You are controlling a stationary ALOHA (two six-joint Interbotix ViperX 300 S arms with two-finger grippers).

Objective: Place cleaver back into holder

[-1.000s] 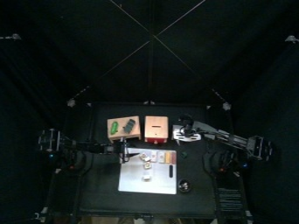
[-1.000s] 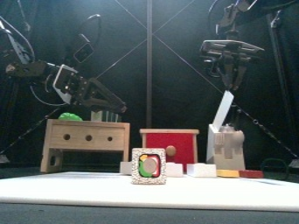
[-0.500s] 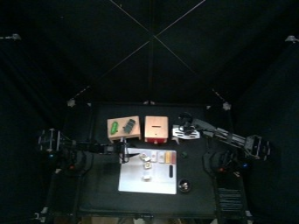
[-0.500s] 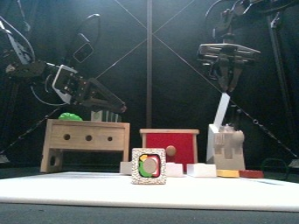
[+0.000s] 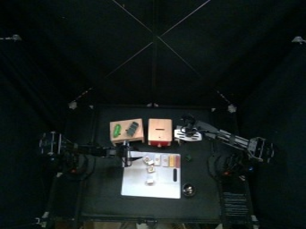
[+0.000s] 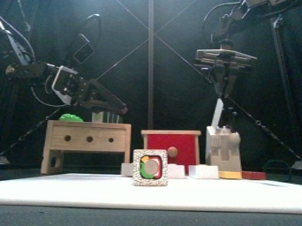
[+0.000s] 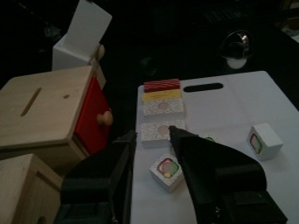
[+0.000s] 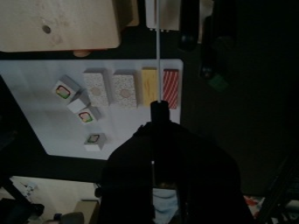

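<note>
The cleaver [image 6: 217, 110], a thin whitish blade, hangs nearly upright with its lower end at the top of the holder [image 6: 225, 150], a pale wooden block at the table's right. My right gripper [image 6: 224, 78] is shut on the blade's upper end. In the right wrist view the cleaver [image 8: 156, 66] shows edge-on as a thin line running out from between the jaws. My left gripper [image 7: 163, 162] is open and holds nothing. It hovers over the white mat, with the holder [image 7: 82, 35] beyond it.
A wooden box with a red front [image 6: 172, 146] stands left of the holder. Farther left is a tan box [image 6: 85, 144] bearing green items. The white mat [image 6: 71, 190] in front carries several toy food blocks [image 6: 150, 168].
The right gripper has come down and a little left. The cleaver has turned more upright, and its tip is still at the holder's top. The left arm has not moved.
</note>
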